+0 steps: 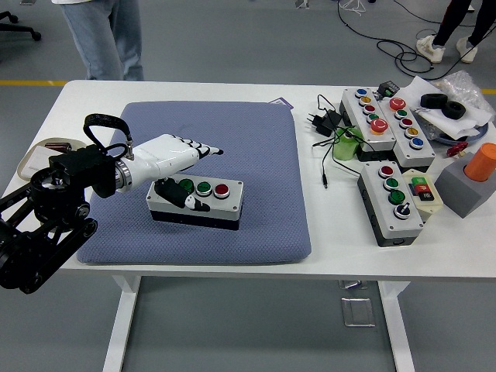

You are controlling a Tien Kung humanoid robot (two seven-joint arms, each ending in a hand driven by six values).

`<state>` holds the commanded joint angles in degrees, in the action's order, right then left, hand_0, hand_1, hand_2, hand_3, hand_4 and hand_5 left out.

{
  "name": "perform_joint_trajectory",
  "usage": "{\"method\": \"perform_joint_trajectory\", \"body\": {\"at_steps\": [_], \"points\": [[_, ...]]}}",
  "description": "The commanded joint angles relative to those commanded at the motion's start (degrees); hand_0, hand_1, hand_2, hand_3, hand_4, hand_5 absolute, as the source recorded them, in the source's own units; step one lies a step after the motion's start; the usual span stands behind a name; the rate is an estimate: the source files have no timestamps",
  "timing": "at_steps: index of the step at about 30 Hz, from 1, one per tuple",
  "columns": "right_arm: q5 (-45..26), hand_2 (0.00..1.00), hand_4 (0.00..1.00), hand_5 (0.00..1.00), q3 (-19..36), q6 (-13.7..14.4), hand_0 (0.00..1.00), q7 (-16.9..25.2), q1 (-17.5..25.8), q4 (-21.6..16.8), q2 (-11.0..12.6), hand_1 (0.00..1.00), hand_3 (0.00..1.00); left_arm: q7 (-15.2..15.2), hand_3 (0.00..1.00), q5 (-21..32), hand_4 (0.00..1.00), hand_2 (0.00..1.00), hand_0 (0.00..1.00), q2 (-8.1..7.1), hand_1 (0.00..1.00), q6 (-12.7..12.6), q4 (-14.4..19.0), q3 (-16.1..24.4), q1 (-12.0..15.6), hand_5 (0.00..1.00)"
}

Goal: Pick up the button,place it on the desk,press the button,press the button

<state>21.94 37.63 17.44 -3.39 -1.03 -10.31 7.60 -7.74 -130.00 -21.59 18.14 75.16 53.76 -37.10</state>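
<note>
A grey button box with two green buttons and one red button lies on the blue-grey mat. My left hand hovers above the box's left end. Its white fingers stretch out to the right, clear of the box. The black-tipped thumb hangs down by the left green button. It holds nothing. My right arm is out of sight.
Several other button boxes and a black plug with cable lie at the right. An orange cylinder on a grey block stands at the far right. A small tray sits at the left edge. A person stands beyond the table.
</note>
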Motion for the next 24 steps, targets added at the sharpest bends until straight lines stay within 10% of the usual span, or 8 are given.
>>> {"method": "perform_joint_trajectory", "body": {"at_steps": [4,5,10,11,17,24], "points": [[0.0,0.578,0.269,0.041,0.1,0.0,0.634,0.1,0.0,0.0,0.0,0.540,0.586,0.2,0.998,0.0,0.998,0.962,0.772,-0.37,0.880,4.2,5.6,3.4,1.3,0.720],[0.2,0.576,0.271,0.041,0.2,0.0,0.633,0.0,0.0,0.0,0.0,0.540,0.586,0.3,0.998,0.0,0.998,0.604,0.466,-0.48,0.520,5.7,7.5,4.4,1.4,0.516],[0.3,0.576,0.271,0.041,0.1,0.0,0.633,0.0,0.1,0.0,0.0,0.540,0.586,2.3,0.998,0.0,0.998,0.604,0.466,-1.07,0.520,8.8,12.8,6.6,2.0,0.516],[0.3,0.576,0.271,0.041,0.1,0.0,0.634,0.0,0.1,0.0,0.1,0.540,0.586,2.7,0.925,0.0,0.481,0.097,0.189,-1.15,0.057,9.2,13.6,6.8,2.1,0.002],[0.4,0.576,0.271,0.042,0.4,0.1,0.634,-0.2,0.2,0.0,0.0,0.538,0.586,5.8,0.893,0.0,0.485,0.053,0.126,-2.08,0.002,16.4,17.6,7.4,3.5,0.002],[0.6,0.576,0.272,0.044,0.4,0.0,0.634,-0.6,0.3,0.0,-0.1,0.539,0.585,7.2,0.877,0.0,0.489,0.029,0.104,-2.09,0.002,18.8,17.5,6.6,3.9,0.002]]}}
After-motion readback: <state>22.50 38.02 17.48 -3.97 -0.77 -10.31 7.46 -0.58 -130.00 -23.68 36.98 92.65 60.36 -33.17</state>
